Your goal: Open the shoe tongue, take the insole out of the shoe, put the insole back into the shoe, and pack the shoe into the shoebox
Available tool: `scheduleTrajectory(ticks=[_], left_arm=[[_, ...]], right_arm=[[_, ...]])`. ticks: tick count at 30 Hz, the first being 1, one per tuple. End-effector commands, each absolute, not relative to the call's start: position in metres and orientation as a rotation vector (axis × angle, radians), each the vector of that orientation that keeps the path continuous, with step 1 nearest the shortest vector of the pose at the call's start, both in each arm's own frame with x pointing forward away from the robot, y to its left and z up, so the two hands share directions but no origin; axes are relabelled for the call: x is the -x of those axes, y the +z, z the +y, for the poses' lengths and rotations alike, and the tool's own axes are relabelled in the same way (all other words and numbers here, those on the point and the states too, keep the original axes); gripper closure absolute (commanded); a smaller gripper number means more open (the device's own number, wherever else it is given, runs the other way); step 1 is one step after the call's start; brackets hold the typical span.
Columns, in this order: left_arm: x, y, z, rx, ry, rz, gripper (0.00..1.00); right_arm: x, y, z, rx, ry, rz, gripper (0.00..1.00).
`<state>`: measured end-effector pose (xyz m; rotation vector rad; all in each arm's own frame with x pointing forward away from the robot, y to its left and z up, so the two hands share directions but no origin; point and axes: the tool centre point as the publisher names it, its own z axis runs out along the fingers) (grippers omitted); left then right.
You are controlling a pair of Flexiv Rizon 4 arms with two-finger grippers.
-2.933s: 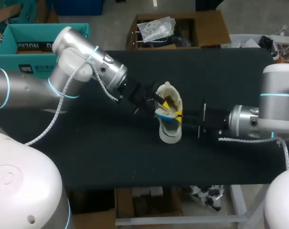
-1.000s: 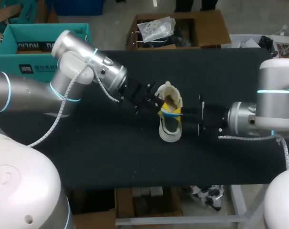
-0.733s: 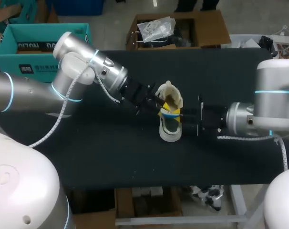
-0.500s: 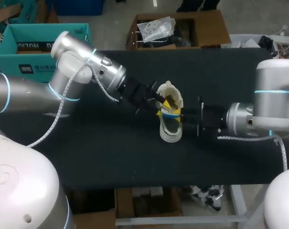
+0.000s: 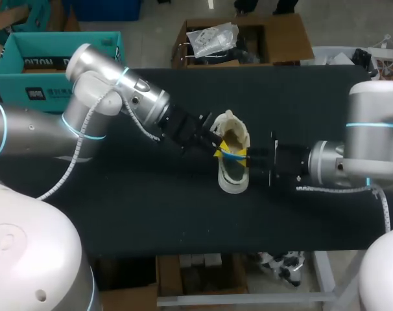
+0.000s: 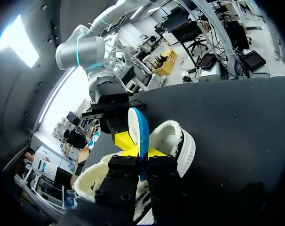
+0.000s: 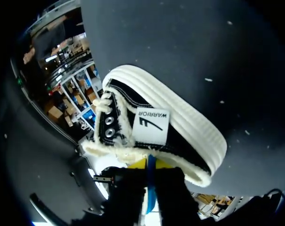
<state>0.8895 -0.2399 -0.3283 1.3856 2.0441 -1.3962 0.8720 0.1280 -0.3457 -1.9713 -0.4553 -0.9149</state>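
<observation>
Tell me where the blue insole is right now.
Mid-table in the head view, the insole sticks edgewise out of the shoe, gripped by left claw and right claw.

Cream fleece-lined shoe [image 5: 232, 185] lies on the table [image 5: 119, 214], blue insole [image 6: 141, 133] standing edgewise from its opening.

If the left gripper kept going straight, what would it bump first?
Probably the right gripper, just past the blue insole that the left gripper pinches over the shoe; depth is hard to judge.
</observation>
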Motion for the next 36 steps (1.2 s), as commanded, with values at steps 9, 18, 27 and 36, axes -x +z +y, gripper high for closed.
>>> scheduleTrajectory(ticks=[9, 18, 27, 36], left_arm=[[-0.893, -0.334, -0.246, -1.379, -1.390, 2.057, 1.00], [-0.904, -0.342, -0.249, -1.350, -1.356, 2.081, 1.00], [-0.910, -0.353, -0.254, -1.339, -1.375, 2.101, 1.00], [-0.906, -0.342, -0.244, -1.352, -1.397, 2.087, 0.56]], right_arm=[[-0.847, -0.321, 0.127, 1.989, -0.974, -0.493, 1.00], [-0.860, -0.337, 0.131, 2.003, -0.933, -0.511, 1.00], [-0.874, -0.352, 0.128, 2.021, -0.911, -0.501, 1.00], [-0.872, -0.352, 0.122, 2.083, -0.908, -0.541, 1.00]])
